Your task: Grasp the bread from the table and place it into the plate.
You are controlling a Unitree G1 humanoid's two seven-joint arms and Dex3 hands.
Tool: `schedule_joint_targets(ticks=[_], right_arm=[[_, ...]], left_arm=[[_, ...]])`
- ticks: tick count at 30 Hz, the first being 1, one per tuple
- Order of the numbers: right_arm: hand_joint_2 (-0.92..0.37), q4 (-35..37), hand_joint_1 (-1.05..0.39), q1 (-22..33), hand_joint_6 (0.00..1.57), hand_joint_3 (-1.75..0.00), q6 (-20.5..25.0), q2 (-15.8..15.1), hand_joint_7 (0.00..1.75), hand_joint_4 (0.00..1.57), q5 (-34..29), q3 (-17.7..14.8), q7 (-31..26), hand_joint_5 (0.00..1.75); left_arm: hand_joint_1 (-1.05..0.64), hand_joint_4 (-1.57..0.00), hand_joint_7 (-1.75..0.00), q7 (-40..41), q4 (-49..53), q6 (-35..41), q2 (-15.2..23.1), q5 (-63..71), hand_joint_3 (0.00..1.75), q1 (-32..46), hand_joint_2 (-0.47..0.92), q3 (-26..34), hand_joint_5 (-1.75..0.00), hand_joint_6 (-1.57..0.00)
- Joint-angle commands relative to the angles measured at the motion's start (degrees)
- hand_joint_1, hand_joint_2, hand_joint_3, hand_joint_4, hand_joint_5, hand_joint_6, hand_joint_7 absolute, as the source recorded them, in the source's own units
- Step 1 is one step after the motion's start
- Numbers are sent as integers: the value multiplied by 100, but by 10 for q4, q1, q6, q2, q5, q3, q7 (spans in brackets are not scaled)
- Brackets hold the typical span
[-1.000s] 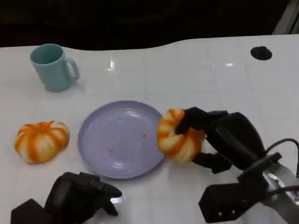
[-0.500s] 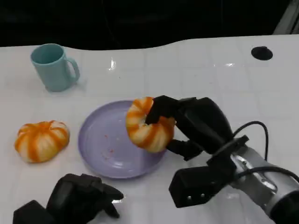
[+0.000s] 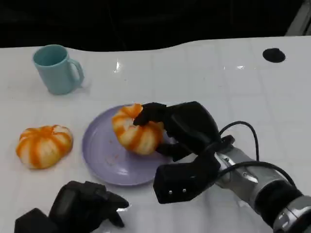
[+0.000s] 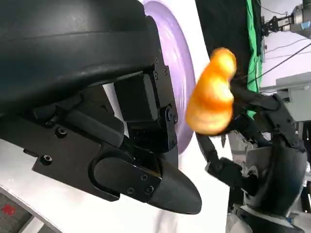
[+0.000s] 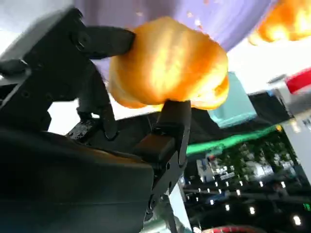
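Observation:
My right hand point(image 3: 182, 127) grips an orange-and-white striped bread roll point(image 3: 134, 132) and holds it over the right half of the lilac plate point(image 3: 99, 155). The right wrist view has the same roll point(image 5: 167, 68) between the black fingers point(image 5: 170, 126), with the plate point(image 5: 228, 19) behind it. In the left wrist view the roll point(image 4: 211, 99) hangs just above the plate point(image 4: 177, 68), and the right hand point(image 4: 267, 160) is behind it. A second striped roll point(image 3: 43, 145) lies on the table left of the plate. At the lower left my left hand point(image 3: 80, 206) hovers just above the table, fingers curled, holding nothing.
A teal mug point(image 3: 56, 69) stands at the back left. A black round hole point(image 3: 274, 55) marks the table at the back right. The table's far edge runs along the dark background. A black cable point(image 3: 243, 141) loops off my right forearm.
My right hand has carried the roll leftward, from the plate's right rim to over its right half. The left hand and the second roll have stayed put.

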Motion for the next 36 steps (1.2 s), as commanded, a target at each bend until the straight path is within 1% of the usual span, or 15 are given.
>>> schedule_joint_targets(ticks=[1, 5, 8, 15, 19, 24, 27, 29, 31, 33, 35, 36], right_arm=[[-91, -16, -42, -12, 51, -12, 26, -12, 1, 36, -3, 15, 49, 26], [-92, -54, -58, -1, 36, -18, 48, -24, 0, 19, -5, 28, 97, 19], [-92, -87, -63, 12, 34, -22, 53, -38, 0, 17, -4, 33, 118, 19], [-92, -164, -65, 50, 34, -22, 53, -66, 0, 17, 12, 24, 160, 21], [-92, -227, -63, 85, 36, -22, 38, -88, 1, 20, 35, 4, 175, 23], [-92, -290, -58, 136, 36, -22, -8, -115, 1, 21, 100, -33, 201, 25], [-92, -314, -57, 170, 35, -23, -43, -130, 0, 22, 150, -57, 225, 27], [-92, -324, -56, 186, 36, -22, -58, -135, 1, 24, 173, -69, 238, 28], [-92, -344, -54, 214, 38, -20, -80, -138, 2, 25, 233, -87, 271, 30], [-92, -359, -52, 240, 43, -18, -99, -138, 4, 29, 292, -103, 304, 34], [-92, -371, -51, 259, 46, -17, -104, -135, 6, 30, 329, -117, 327, 36], [-92, -379, -50, 270, 52, -15, -109, -134, 8, 35, 350, -124, 338, 41]], left_arm=[[-105, -136, -24, 6, 3, -3, 8, 2, 6, -1, 92, 0, -92, -157], [-105, -135, -24, 8, 2, -8, 9, 4, 6, 0, 92, -1, -92, -157], [-105, -135, -24, 7, 1, -8, 8, 2, 7, 1, 92, -2, -91, -157], [-105, -135, -24, 13, 4, -17, 8, 7, 8, 2, 92, -5, -91, -157], [-105, -135, -24, 9, 5, -18, 6, 1, 8, 1, 92, -4, -91, -157], [-105, -136, -24, 9, 3, -13, 6, 1, 7, 0, 92, -5, -91, -157], [-105, -136, -24, 7, 6, -13, 5, 0, 7, -2, 92, -4, -91, -157], [-105, -136, -24, 6, 6, -12, 5, -2, 7, -3, 92, -4, -91, -157], [-105, -136, -24, 7, 8, -12, 5, -1, 7, -4, 92, -5, -91, -157], [-105, -136, -24, 8, 8, -9, 4, -1, 7, -4, 92, -5, -91, -157], [-105, -136, -24, 10, 6, -7, 4, 1, 7, -4, 92, -6, -91, -157], [-105, -136, -24, 10, 5, -7, 4, 1, 7, -3, 92, -6, -91, -157]])
